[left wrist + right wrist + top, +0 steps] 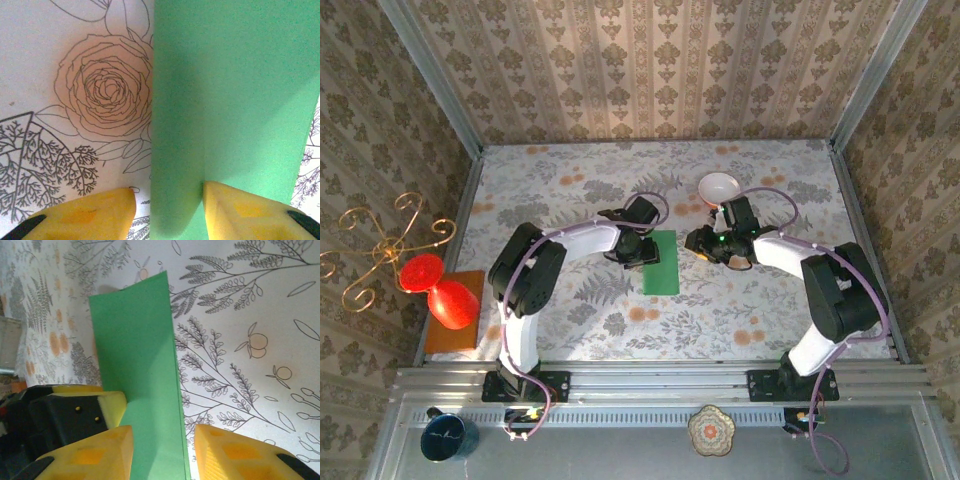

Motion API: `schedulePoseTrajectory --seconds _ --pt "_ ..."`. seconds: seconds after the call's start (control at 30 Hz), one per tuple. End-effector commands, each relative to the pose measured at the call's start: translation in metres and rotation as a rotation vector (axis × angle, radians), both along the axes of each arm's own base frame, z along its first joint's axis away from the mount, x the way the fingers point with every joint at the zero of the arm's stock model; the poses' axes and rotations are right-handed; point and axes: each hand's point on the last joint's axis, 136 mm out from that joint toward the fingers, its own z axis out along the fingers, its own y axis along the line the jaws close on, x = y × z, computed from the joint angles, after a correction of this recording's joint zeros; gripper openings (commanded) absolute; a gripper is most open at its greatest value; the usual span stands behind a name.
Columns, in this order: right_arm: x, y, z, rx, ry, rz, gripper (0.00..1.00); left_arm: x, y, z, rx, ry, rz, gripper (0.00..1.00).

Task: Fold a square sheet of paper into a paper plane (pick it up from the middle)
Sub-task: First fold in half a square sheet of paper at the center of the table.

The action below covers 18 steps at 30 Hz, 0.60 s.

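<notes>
The square sheet of paper (660, 262) is bright green and lies folded into a narrow upright rectangle on the floral cloth; no paper plane shape shows. My left gripper (636, 246) is open at the sheet's left edge. In the left wrist view (169, 200) one yellow finger (97, 215) rests on the cloth and the other (242, 215) on the paper (235, 90). My right gripper (700, 240) is open at the sheet's upper right. Its jaws (162, 442) hover just right of the paper's (137, 340) two-layered edge, and the left gripper's fingertip (111, 407) presses on the sheet nearby.
A white bowl with a red rim (718, 186) stands just behind the right gripper. Off the left side are an orange board (438, 342), a red goblet-shaped thing (442, 290) and a gold wire stand (380, 250). Patterned walls enclose the table.
</notes>
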Motion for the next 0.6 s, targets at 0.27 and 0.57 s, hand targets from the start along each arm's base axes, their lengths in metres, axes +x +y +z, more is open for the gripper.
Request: schedulePoseTrajectory --seconds 0.27,0.57 --pt "0.001 0.003 -0.008 0.007 0.014 0.022 0.39 -0.051 0.028 -0.084 0.186 0.230 0.039 0.48" --pt "-0.001 0.007 -0.007 0.029 0.014 0.037 0.39 -0.052 0.030 -0.088 0.193 0.244 0.046 0.47"
